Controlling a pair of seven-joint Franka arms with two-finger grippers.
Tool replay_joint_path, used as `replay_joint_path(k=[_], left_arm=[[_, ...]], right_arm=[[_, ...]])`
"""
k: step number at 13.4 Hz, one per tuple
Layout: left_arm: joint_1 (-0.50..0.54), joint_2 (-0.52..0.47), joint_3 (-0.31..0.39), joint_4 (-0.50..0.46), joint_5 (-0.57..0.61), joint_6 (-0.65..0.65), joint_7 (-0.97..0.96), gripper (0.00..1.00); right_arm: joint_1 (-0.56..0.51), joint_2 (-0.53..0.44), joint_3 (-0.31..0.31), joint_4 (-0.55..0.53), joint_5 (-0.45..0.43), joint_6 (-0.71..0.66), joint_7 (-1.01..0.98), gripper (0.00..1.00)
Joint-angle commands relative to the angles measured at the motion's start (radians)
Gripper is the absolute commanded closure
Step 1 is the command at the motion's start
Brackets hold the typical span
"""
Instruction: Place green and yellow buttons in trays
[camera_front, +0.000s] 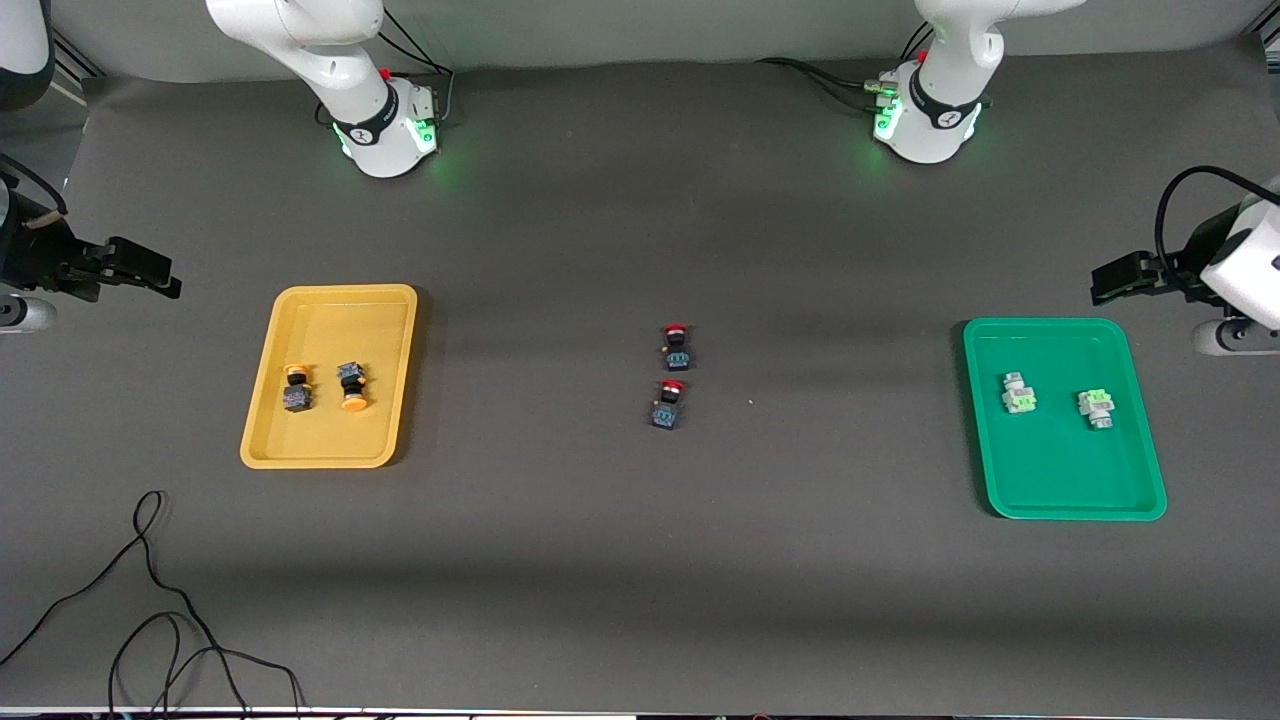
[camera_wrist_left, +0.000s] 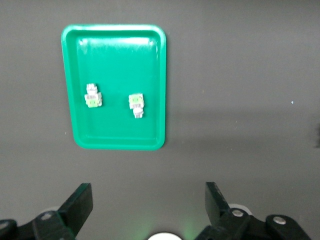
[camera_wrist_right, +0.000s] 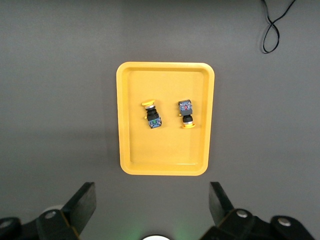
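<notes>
Yellow tray (camera_front: 262, 440) holds both yellow buttons (camera_front: 297, 387), just below the right end effector (camera_front: 150, 275), which waits open and empty. Red-capped switches (camera_front: 675, 345) lie mid-table. Green tray (camera_front: 1150, 500) holds both green buttons (camera_front: 1018, 393), beside the open, empty left end effector (camera_front: 1110, 280).

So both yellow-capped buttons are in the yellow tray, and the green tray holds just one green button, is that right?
Not quite. The green tray holds two green buttons, lying apart, as the front view and left wrist view show. Both yellow-capped buttons are indeed in the yellow tray.
</notes>
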Motion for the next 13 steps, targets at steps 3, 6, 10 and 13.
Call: replay_joint_path(k=[3,6,10,13], left_arm=[[-0.044,-0.055,0.021,-0.106,-0.011,0.127,0.012,0.01],[-0.049,-0.046,0.004,-0.112,-0.011,0.146,0.011,0.00],[-0.042,-0.027,0.004,-0.094,-0.014,0.152,0.012,0.00],[-0.041,-0.027,0.005,-0.095,-0.016,0.151,0.012,0.00]], right_arm=[[-0.004,0.013,0.004,0.030,0.014,-0.018,0.019,0.00],[-0.004,0.013,0.004,0.030,0.014,-0.018,0.017,0.00],[-0.006,0.013,0.004,0.030,0.014,-0.018,0.014,0.00],[-0.006,0.013,0.004,0.028,0.014,-0.018,0.016,0.00]])
